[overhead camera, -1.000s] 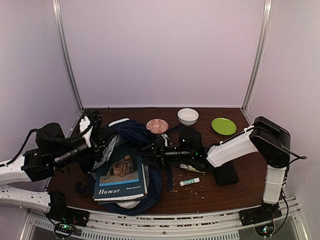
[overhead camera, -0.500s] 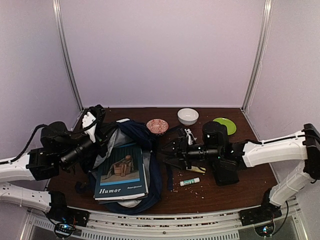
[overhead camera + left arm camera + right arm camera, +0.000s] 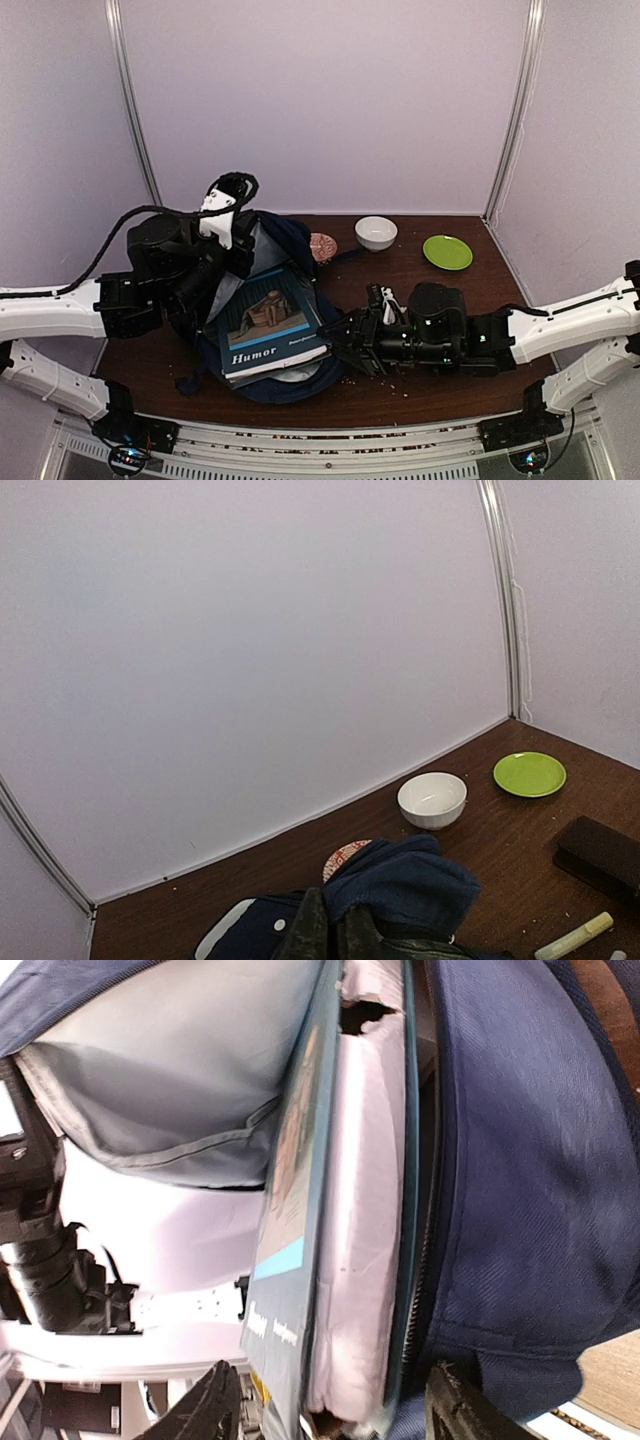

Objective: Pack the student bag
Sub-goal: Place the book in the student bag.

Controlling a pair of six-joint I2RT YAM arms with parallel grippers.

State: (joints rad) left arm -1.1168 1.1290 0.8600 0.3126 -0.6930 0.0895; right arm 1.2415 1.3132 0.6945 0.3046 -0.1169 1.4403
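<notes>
One each: student bag [image 3: 288, 240], book [image 3: 270, 325], white bowl [image 3: 375, 232], patterned bowl [image 3: 322, 246], green plate [image 3: 447, 251].

The left gripper [image 3: 332, 932] has hoisted the large navy-blue fabric backpack [image 3: 287, 238] higher, tilting the teal hardcover "Humor" book [image 3: 270, 322]. The right gripper [image 3: 346, 347] has swung beside it, jaws wider.

The top view looks down from high at the near edge over the whole tabletop [image 3: 470, 290]. The left wrist view faces the back wall [image 3: 250, 680] from just above the bag [image 3: 400, 880], sharing the bowl [image 3: 432, 800] and plate [image 3: 529, 774] with it. The right wrist view sits tight against the book [image 3: 300, 1210] edge
</notes>
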